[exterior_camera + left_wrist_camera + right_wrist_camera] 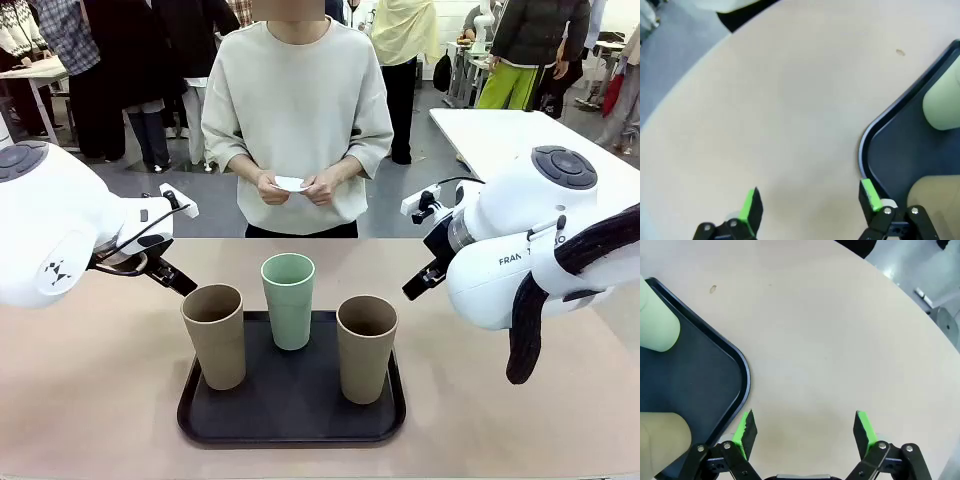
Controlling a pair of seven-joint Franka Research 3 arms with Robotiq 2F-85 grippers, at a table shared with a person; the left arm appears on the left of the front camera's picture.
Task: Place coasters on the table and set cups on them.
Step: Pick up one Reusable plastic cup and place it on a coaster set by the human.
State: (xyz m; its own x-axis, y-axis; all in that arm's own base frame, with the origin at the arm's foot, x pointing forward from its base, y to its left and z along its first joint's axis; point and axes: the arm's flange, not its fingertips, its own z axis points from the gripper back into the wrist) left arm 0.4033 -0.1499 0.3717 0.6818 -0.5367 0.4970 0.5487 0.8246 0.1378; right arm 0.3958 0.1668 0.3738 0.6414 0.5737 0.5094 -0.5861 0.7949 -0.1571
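Three cups stand on a black tray (290, 420) in the middle of the beige table (90, 400): a brown one (213, 335) at left, a mint green one (288, 298) behind, a brown one (366, 345) at right. The person across the table holds white coasters (290, 184) in both hands. My left gripper (178, 280) hovers open just left of the tray. Seen from its wrist, the left gripper (810, 197) hangs over bare table beside the tray rim (866, 142). My right gripper (418, 283) is open right of the tray; the right gripper (804, 426) is over bare table.
Wide bare tabletop lies on both sides of the tray and in front of the person. A white table (500, 130) stands at the back right. Several people stand farther off behind the person.
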